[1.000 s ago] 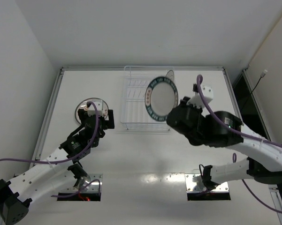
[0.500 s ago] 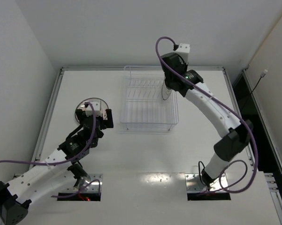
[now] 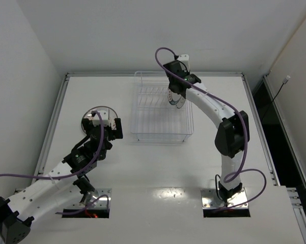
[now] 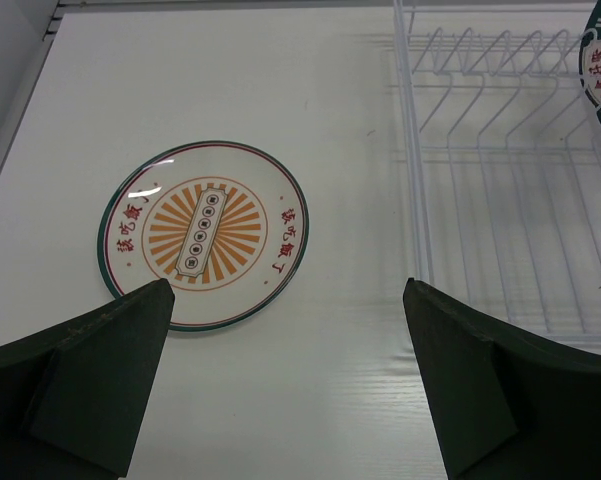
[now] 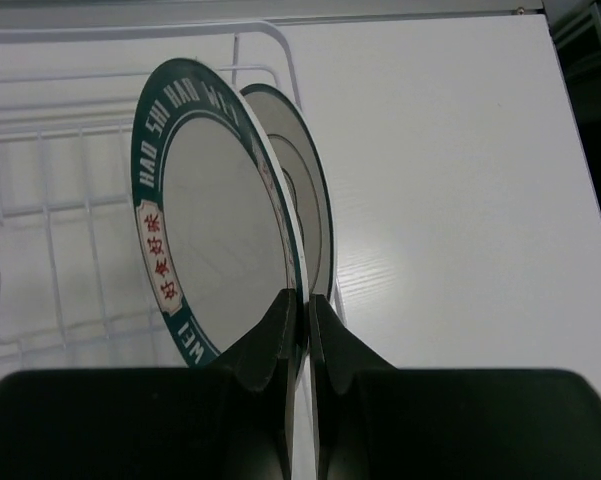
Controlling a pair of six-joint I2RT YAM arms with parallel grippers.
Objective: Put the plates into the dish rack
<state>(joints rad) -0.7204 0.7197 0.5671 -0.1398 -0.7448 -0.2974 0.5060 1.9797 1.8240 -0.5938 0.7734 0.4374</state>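
In the top view, within 1 second my right arm has swung out over the dish rack (image 3: 160, 122), which now sits under the right jaws and to their left. The teal-rimmed plate (image 3: 174, 100) has turned on edge beneath them, and the left jaws have not moved. In the left wrist view, the sunburst plate (image 4: 202, 235) lies flat on the tabletop (image 4: 180, 70), just ahead between the wide-spread left jaws. In the right wrist view, the right jaws pinch the teal-rimmed plate's lower rim and hold it upright, with the greyish plate (image 5: 307, 180) standing just beyond; I judge plate 2 nearly slotted, 1 left.
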